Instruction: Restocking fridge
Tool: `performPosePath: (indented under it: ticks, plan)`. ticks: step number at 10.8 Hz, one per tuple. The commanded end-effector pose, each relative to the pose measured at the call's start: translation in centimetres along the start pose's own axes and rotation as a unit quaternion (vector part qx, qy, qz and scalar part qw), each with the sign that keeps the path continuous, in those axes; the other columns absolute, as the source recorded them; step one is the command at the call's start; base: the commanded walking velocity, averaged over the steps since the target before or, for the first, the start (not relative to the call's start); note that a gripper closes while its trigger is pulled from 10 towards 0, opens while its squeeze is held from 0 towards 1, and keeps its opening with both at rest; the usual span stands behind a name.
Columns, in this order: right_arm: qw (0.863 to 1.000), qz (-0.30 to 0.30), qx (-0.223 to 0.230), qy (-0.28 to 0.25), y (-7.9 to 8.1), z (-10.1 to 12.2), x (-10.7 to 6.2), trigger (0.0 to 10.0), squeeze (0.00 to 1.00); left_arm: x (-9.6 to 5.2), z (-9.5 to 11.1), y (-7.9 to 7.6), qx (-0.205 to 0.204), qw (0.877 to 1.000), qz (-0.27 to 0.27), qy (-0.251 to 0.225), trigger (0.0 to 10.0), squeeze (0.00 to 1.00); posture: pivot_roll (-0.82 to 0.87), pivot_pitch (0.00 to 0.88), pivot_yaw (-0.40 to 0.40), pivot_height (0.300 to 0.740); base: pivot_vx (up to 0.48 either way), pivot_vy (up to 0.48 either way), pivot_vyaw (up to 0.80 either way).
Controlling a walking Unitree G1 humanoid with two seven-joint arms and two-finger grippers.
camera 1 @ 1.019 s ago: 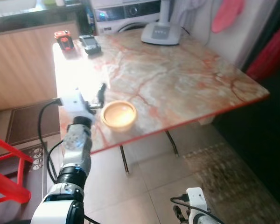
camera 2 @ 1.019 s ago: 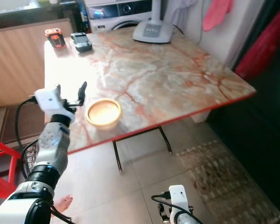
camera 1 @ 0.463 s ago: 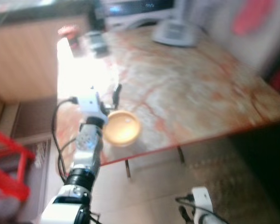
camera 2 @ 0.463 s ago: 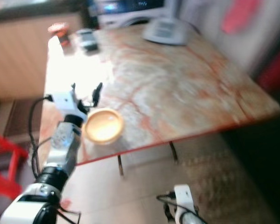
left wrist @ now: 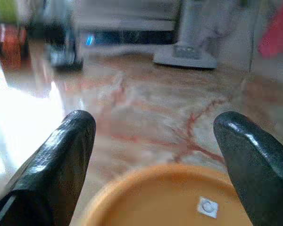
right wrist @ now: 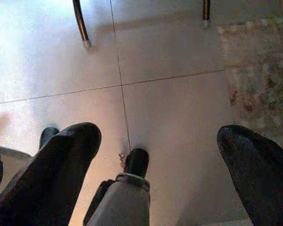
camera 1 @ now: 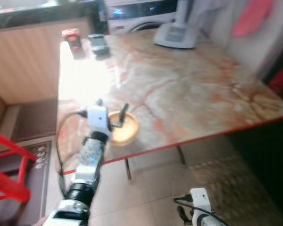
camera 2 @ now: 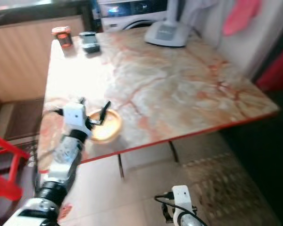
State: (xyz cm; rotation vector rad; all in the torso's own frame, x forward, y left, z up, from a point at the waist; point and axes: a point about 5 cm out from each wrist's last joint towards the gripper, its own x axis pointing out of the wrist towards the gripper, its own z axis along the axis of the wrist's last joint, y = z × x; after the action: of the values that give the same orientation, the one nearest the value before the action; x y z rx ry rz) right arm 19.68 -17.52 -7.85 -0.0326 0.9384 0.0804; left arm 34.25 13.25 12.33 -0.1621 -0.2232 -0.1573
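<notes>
An orange-yellow bowl point(camera 1: 124, 130) sits near the front left edge of the marble table point(camera 1: 188, 89). My left gripper point(camera 1: 112, 109) is open and hangs just over the bowl's near-left rim, one finger on each side. In the left wrist view the bowl point(left wrist: 170, 200) lies low between the two black fingers point(left wrist: 61, 155), and a small sticker shows inside it. My right gripper point(right wrist: 158, 136) hangs low and open, pointing at the tiled floor, with nothing between its fingers.
At the table's far end stand a red object point(camera 1: 71, 36), a black device point(camera 1: 99, 43) and a white appliance base point(camera 1: 175, 35). A wooden cabinet point(camera 1: 23, 61) is on the left, with a red stool point(camera 1: 7, 169) at the lower left. A rug point(camera 1: 226, 183) lies under the table's right side.
The camera view has shifted and was blurred half a second ago. My left gripper has moved from beside the bowl's left rim to over it, still open.
</notes>
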Motion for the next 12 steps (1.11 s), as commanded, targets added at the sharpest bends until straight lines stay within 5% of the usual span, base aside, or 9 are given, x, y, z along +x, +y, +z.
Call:
performPosePath:
  ticks: [1,3,6,10,11,12]
  plan:
    - [1.000,0.003,0.001,0.008,0.4,-0.5,0.0,10.0,0.00,-0.9,-1.6,1.7,-0.075,0.996,0.042,0.039,10.0,0.00,0.11,0.087,0.017,0.740,0.000,0.000,0.00]
    - [1.000,-0.005,0.005,0.009,0.3,-0.8,-0.1,10.0,0.00,-1.2,-1.1,2.2,-0.071,0.996,0.046,0.023,10.0,0.00,0.11,0.092,0.023,0.740,0.000,0.000,0.00]
    - [1.000,-0.009,0.007,0.010,0.2,-1.1,-0.2,10.0,0.00,-1.4,0.1,2.2,-0.126,0.991,0.049,-0.016,10.0,0.00,0.10,0.093,0.022,0.740,0.000,0.000,0.00]
    - [1.000,-0.012,0.008,0.008,0.2,-1.1,-0.2,10.0,0.00,0.9,5.4,0.9,-0.144,0.984,0.008,-0.102,10.0,0.00,0.10,0.096,0.024,0.740,0.000,0.000,0.00]
    - [1.000,-0.012,0.007,0.007,0.3,-1.0,-0.1,10.0,0.00,0.5,5.6,1.0,-0.263,0.959,0.005,-0.101,10.0,0.00,0.11,0.103,0.024,0.740,0.000,0.000,0.00]
    - [1.000,-0.012,0.007,0.008,0.3,-1.0,-0.1,10.0,0.00,0.1,5.3,1.1,-0.337,0.937,-0.021,-0.094,10.0,0.00,0.11,0.104,0.027,0.740,0.000,0.000,0.00]
